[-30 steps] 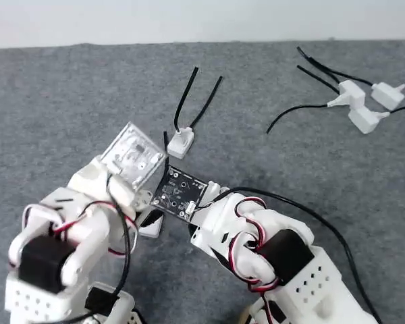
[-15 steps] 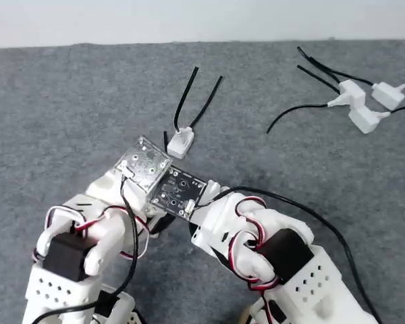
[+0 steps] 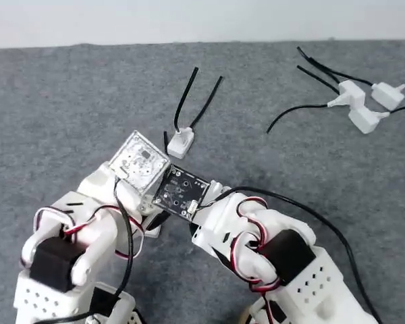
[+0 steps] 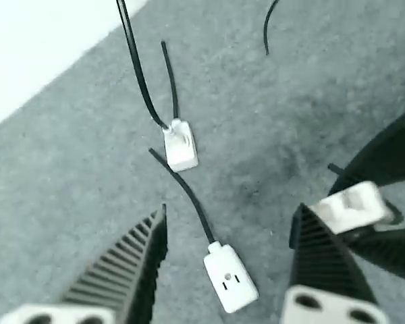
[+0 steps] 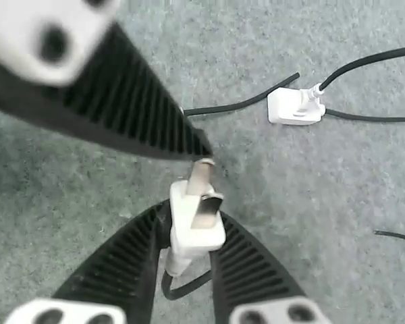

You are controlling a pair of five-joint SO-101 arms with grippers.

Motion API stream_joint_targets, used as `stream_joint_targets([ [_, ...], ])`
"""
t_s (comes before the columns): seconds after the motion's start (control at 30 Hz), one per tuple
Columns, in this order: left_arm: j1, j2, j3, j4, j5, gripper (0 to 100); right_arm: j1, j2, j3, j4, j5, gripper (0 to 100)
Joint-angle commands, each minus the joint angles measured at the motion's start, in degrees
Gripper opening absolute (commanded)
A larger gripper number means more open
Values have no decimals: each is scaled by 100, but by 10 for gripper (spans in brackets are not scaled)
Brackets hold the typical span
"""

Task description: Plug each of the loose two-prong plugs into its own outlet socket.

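R gripper (image 5: 194, 214) is holding the two-prong plug (image 5: 191, 233). Its fingers are clamped on the plug body, w/ the prongs (image 5: 204, 177) sticking out past the tips, well above the desk (image 3: 67, 101) near centre. L gripper (image 4: 229, 217) is hanging w/ fingers apart, straddling the loose outlet socket (image 4: 231, 277). The socket is lying on the desk, slot face showing toward the L wrist cam, cord trailing to the far side.

Step in hand, imo: L is securing the socket so R can push in.

- L should be closing on the socket's side faces, not the cord, leaving the slot face free.
- R should be lining both prongs up square w/ the slots, then pushing straight, no twisting.
- Risk: the socket skidding if L's grip is weak.

Just beyond, a white block w/ two cords (image 3: 181, 143) is looking already mated. Three more pieces (image 3: 364, 101) are lying far right.
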Motion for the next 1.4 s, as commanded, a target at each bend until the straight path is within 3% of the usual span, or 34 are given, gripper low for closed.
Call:
stream_joint_targets([
  [0.0, 79, 18, -338, 53, 62, 295, -48, -84, -88, -84, -70, 8],
  [1.17, 44, 26, 1446, -1002, 79, 295, -75, -145, 79, -101, -79, 8],
  [1.37, -1002, -18, 1499, -1433, 343, 295, -75, -145, 44, -92, -79, 8],
])
